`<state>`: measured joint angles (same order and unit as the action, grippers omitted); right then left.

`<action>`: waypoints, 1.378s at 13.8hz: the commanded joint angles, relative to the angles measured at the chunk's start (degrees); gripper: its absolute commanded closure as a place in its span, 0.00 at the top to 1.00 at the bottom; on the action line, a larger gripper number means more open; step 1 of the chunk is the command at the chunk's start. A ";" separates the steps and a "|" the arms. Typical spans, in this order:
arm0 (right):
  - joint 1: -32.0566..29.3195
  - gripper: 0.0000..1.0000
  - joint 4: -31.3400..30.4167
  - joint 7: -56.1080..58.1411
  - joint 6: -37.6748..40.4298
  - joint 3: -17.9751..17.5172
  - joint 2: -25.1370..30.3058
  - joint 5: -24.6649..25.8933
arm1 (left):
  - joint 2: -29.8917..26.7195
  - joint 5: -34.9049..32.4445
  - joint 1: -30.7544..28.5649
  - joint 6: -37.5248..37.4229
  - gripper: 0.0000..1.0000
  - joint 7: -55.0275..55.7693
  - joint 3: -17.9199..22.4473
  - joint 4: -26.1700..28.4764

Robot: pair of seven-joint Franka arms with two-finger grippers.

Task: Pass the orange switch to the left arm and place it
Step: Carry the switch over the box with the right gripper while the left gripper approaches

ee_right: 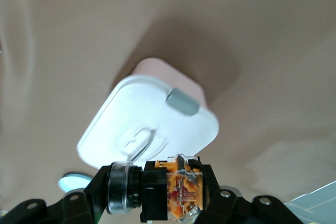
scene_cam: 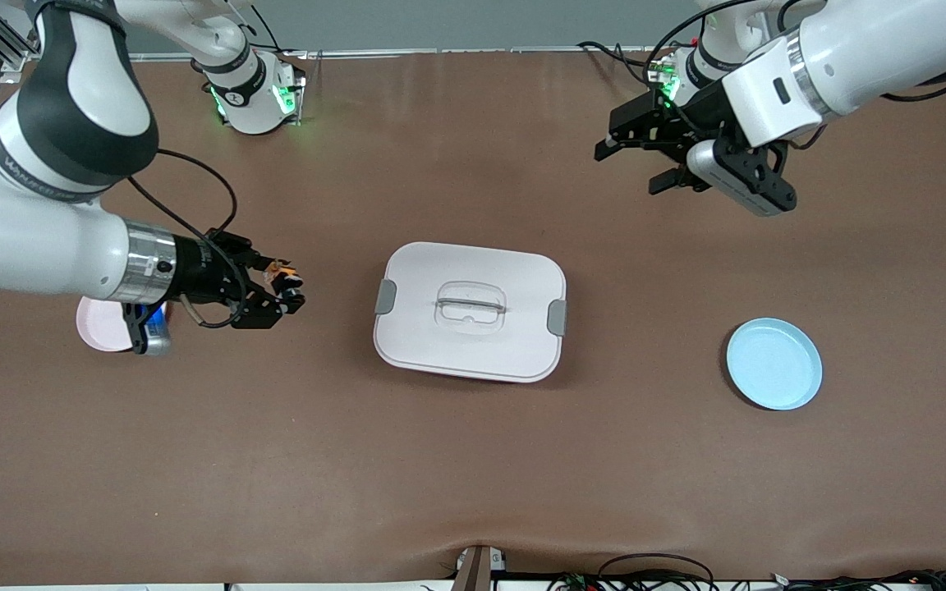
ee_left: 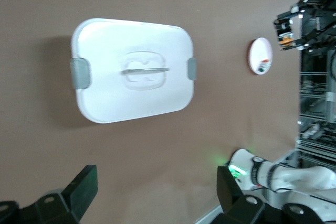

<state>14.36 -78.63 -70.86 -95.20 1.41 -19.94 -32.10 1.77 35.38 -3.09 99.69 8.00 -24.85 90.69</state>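
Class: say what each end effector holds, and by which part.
Right end effector grips the orange switch by its two ends, near the box. Left end effector, open, holds nothing.

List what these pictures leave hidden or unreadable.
- Pink plate: front view, largely covered by the right arm's wrist; the small item on it in the left wrist view is too small to identify.
- Orange switch: front view shows only a speck in the right gripper; right wrist view shows it whole.
- Box: lid shut, contents unseen.
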 commanded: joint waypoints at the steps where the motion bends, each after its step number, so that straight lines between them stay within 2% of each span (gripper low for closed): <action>1: 2.69 0.00 3.21 -6.99 -2.70 0.70 -1.24 -2.00 | 0.51 3.29 -0.08 2.52 1.00 1.05 -1.69 0.45; 4: 5.41 0.00 6.89 -15.33 -6.83 0.70 -4.22 -2.17 | 1.13 4.70 0.45 3.75 1.00 4.30 -3.36 0.45; 8: 8.05 0.00 12.70 -25.62 -10.52 0.70 -8.18 -2.35 | 2.53 7.58 2.82 10.42 1.00 4.48 -3.72 1.25; 14: 12.18 0.00 13.49 -34.33 -19.31 0.70 -8.36 -3.58 | 6.49 14.54 5.28 20.88 0.75 4.48 -3.72 1.68; 19: 14.82 0.00 14.81 -39.78 -21.43 0.70 -8.45 -3.58 | 9.39 14.81 6.60 25.37 0.69 3.61 -3.72 0.28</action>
<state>28.08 -66.33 -108.12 -116.55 1.44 -27.36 -34.67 9.96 49.10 2.91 123.27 12.35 -28.41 92.30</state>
